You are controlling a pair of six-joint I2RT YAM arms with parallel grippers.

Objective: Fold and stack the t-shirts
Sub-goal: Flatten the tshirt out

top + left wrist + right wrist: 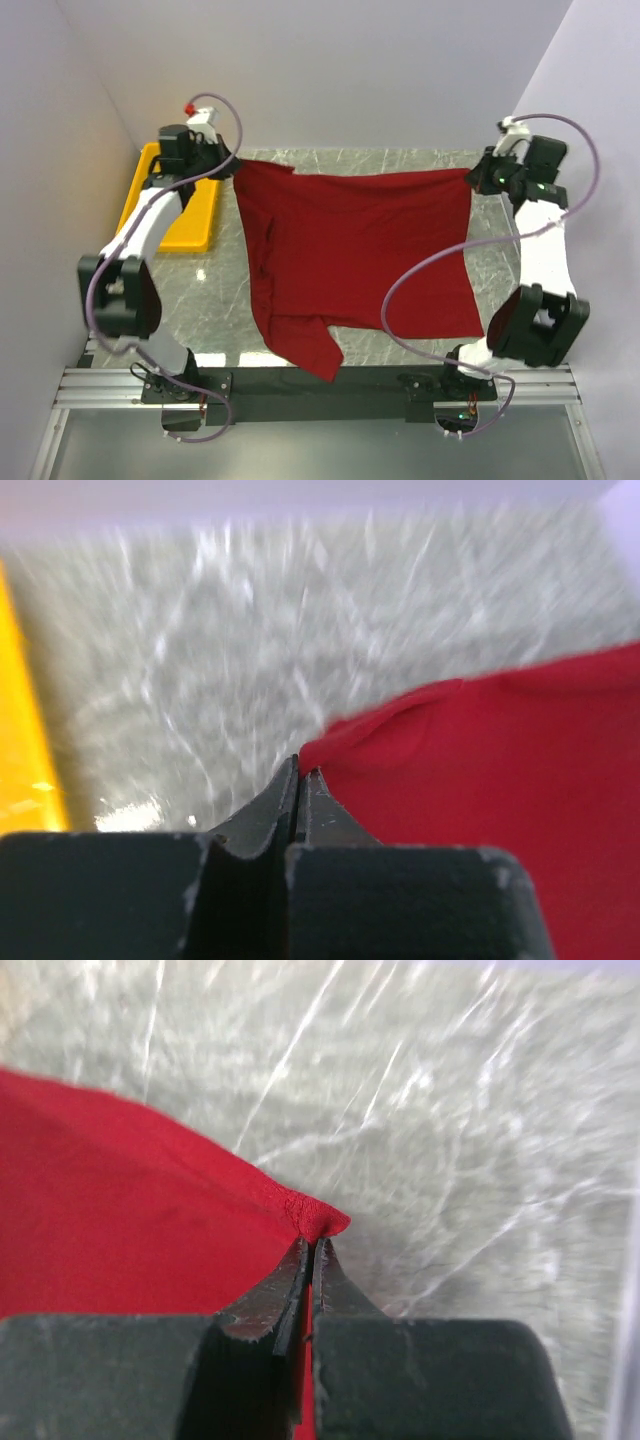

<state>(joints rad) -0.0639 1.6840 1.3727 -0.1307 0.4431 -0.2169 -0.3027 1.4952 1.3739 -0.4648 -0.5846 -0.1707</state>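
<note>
— Jaws, both arms: condition?

— Left gripper (298, 765): jaws pressed together on a corner of the plain dark red short-sleeved cloth t-shirt (350, 250). Right gripper (312, 1240): jaws likewise closed, pinching the stitched corner of the same garment's opposite end. Both wrist views are motion-blurred, but the pinch is plain in each.

— Garment, near portion?

— At 6 o'clock one loose flap of cloth (312, 352), probably a sleeve, overhangs the near edge of the grey marble-patterned table (215, 300) onto the black mounting rail (300, 380). The body is spread open across the table centre, wrinkled, with some cloth doubled over.

— Far portion?

— A straight edge is drawn taut between the two grippers, left at 10 o'clock and right at 2 o'clock. This edge is lifted clear of the table.

— Other stock?

— One yellow plastic tray (190, 225) at 9 to 10 o'clock, just beside the left gripper, apart from the cloth. No contents can be made out.

— Progress entry?

— Judged early. Done: both corners secured, garment opened out. Outstanding: overhang to be brought onto the table, every fold, then stacking. Creases and some doubled cloth are visible, no stack exists, and only this one shirt is in view.
</note>
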